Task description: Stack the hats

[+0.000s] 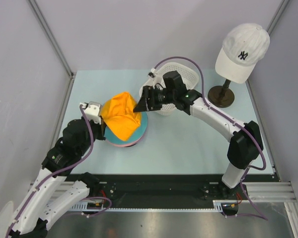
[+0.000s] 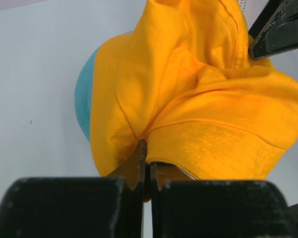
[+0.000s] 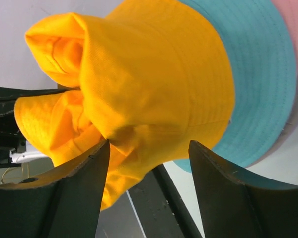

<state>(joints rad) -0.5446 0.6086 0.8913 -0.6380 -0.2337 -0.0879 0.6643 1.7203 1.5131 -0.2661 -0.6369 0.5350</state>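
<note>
Nearly done: orange hat lies crumpled, lopsided over teal hat and pink hat mid-surface, left end effector clamped on its brim, right end effector jaws apart around its crown; straightening, seating and release left.

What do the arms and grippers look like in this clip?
The left arm and right arm have white links and black joints, each trailing a purple cable. The left gripper and right gripper have black, wedge-shaped fingers.
</note>
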